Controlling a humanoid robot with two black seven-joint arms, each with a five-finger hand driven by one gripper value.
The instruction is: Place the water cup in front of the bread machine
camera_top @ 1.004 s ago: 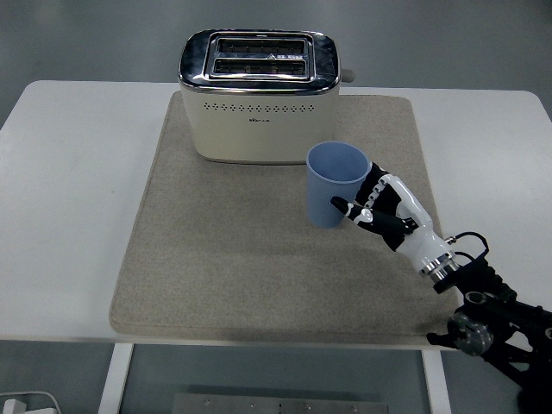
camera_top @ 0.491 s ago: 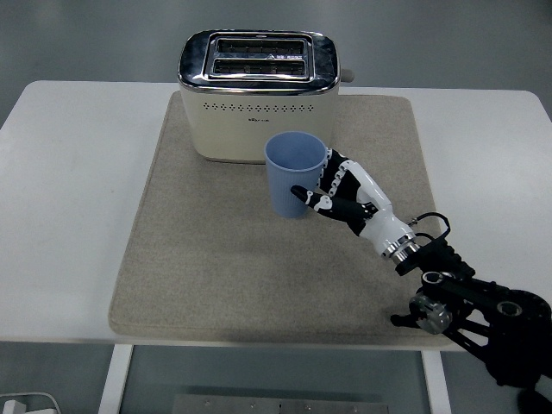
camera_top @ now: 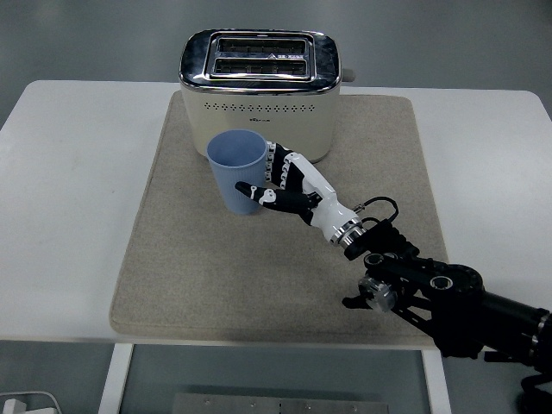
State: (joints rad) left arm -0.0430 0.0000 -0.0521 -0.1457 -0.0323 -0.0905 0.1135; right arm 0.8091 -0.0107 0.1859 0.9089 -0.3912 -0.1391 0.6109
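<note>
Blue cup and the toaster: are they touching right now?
Cannot tell. In the head view the blue cup, held by the right hand, overlaps the toaster front, hiding any gap.

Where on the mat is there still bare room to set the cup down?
Bare mat lies left of the blue cup and along the near edge. It is crowded right of the cup: the right hand grips it just before the toaster.

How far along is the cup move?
Still under way: the right hand grips the cup and has it before the toaster, left of centre. In hand: cup upright over the mat; whether it touches is unclear. Left: set it down if needed, release, withdraw.
</note>
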